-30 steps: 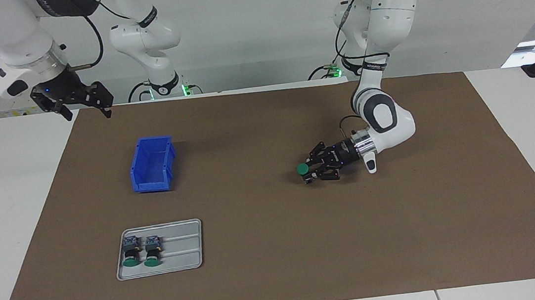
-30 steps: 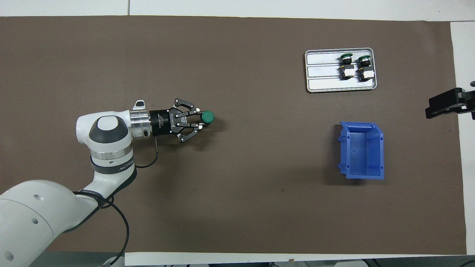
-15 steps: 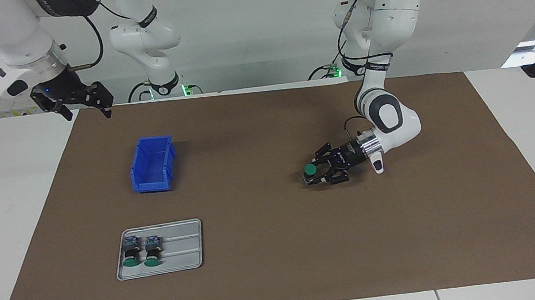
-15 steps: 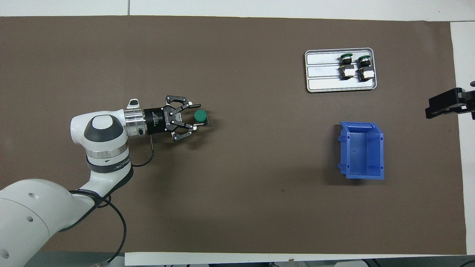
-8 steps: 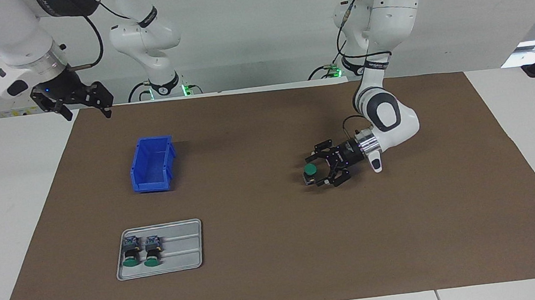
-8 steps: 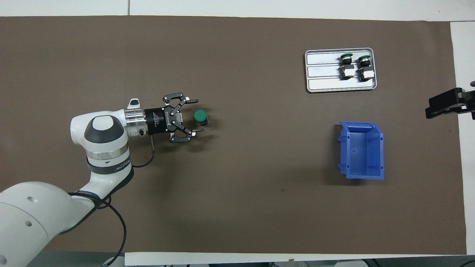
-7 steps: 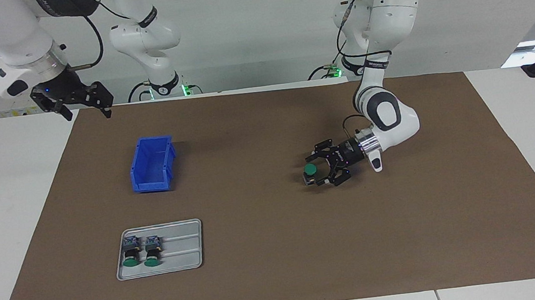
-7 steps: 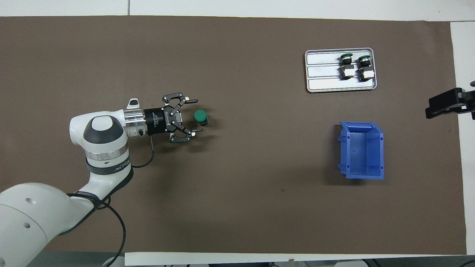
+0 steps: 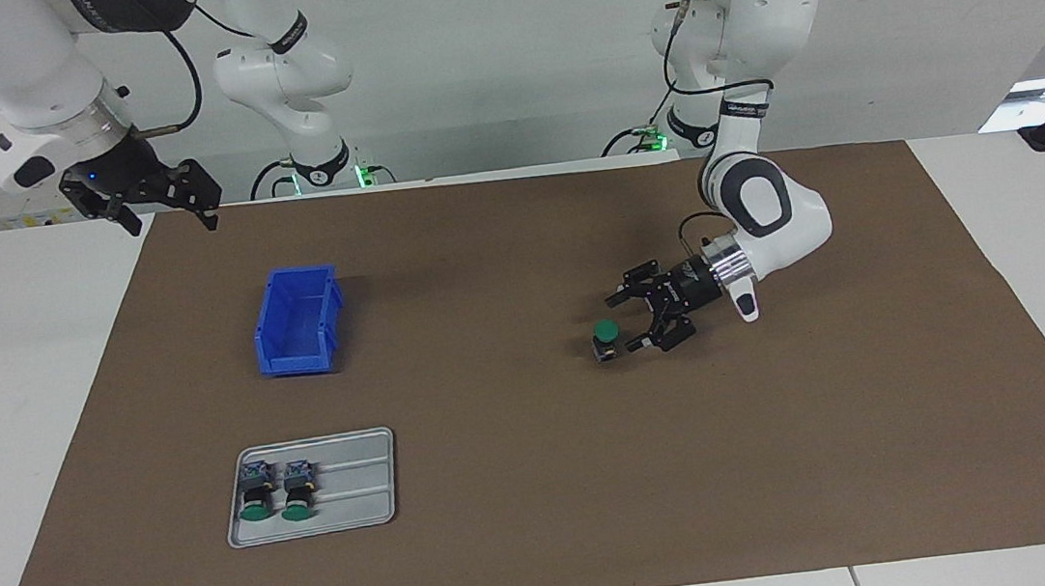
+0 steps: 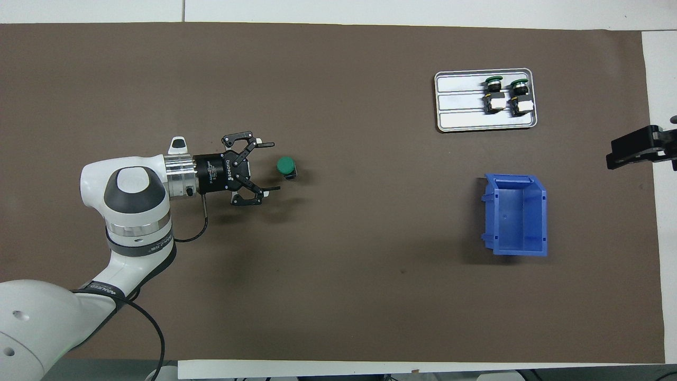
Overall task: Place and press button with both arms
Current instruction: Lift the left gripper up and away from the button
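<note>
The button point(image 9: 604, 340) stands green cap up on the brown mat point(image 9: 547, 523), just clear of the left gripper point(image 9: 630, 321), fingers spread wide, while the right gripper point(image 9: 163, 214), fingers apart, waits.

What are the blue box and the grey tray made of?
The blue box looks like moulded plastic: even bright colour, ribbed walls. The grey tray seems to be metal or grey plastic, with a dull sheen and pressed ridges; the look leaves it open.

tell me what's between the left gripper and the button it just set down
Nothing: only bare brown mat lies between the open left gripper and the upright button, clearest in the overhead view.
</note>
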{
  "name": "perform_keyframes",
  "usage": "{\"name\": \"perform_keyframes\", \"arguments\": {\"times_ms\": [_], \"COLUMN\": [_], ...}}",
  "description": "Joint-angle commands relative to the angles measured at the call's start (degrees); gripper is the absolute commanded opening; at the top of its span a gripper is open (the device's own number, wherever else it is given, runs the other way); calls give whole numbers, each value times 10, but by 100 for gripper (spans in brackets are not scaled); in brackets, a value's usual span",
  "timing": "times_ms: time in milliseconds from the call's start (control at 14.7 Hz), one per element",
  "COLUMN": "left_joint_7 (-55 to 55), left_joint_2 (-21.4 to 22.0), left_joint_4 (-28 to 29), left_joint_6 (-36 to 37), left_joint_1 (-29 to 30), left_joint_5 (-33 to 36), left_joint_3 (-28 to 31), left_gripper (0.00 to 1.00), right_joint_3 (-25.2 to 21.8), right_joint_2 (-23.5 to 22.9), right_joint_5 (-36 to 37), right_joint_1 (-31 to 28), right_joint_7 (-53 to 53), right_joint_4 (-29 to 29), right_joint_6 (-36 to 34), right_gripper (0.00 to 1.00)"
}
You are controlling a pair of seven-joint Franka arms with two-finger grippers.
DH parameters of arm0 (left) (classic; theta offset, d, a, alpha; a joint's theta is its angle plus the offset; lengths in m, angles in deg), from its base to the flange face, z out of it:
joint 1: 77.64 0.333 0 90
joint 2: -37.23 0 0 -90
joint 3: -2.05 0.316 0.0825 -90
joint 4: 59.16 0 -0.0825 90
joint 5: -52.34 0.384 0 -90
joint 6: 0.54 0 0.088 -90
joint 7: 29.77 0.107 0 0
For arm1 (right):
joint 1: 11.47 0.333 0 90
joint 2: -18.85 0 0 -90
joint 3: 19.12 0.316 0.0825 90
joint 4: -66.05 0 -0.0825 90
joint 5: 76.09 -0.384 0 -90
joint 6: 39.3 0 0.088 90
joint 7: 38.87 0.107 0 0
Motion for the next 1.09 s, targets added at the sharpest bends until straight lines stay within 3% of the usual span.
{"name": "perform_keyframes", "arguments": {"times_ms": [0,136,546,1023], "left_joint_7": [-47,-101,-121,-137], "left_joint_2": [49,62,95,90], "left_joint_4": [25,12,-9,-101], "left_joint_6": [-10,-8,17,54], "left_joint_1": [11,19,30,16], "left_joint_5": [84,171,292,543], "left_joint_3": [3,4,4,0], "left_gripper": [100,100,100,100], "right_joint_3": [0,0,0,0], "right_joint_2": [15,15,15,15], "right_joint_5": [-2,-2,-3,-2], "right_joint_1": [-1,-1,-1,-2], "right_joint_7": [-13,-13,-13,-13], "right_joint_4": [-18,-18,-18,-18], "right_joint_6": [4,4,4,4], "right_gripper": [99,99,99,99]}}
